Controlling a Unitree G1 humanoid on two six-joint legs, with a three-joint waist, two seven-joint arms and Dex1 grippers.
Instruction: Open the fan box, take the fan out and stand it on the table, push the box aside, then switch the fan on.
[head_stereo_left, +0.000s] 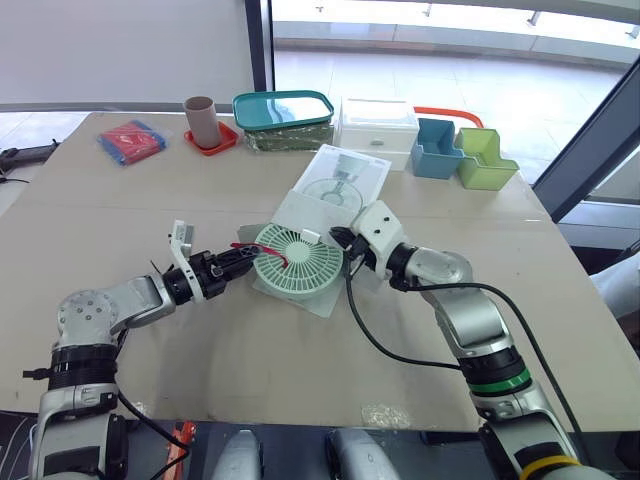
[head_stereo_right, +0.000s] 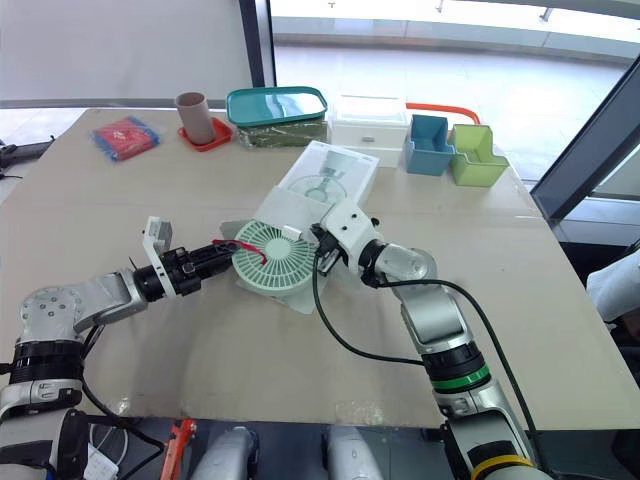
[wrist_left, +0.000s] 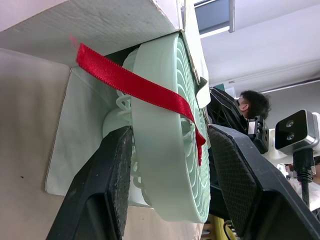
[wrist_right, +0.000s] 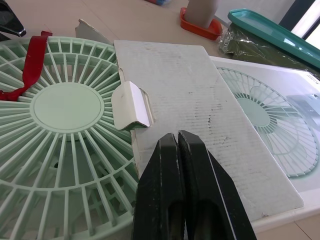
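fan (head_stereo_left: 300, 265) round ribbed mint plastic | l hand (head_stereo_left: 246, 262) spread astride rim | r hand (wrist_right: 177, 137) clenched

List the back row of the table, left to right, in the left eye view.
red-and-blue flat packet → brown cardboard cup on a red coaster → teal tray on a plastic-wrapped dark green bundle → white plastic box → blue plastic bin → green plastic bin

Open tabletop (head_stereo_left: 300, 370) before fan (head_stereo_left: 298, 262); containers (head_stereo_left: 436, 150) beyond box (head_stereo_left: 345, 178).
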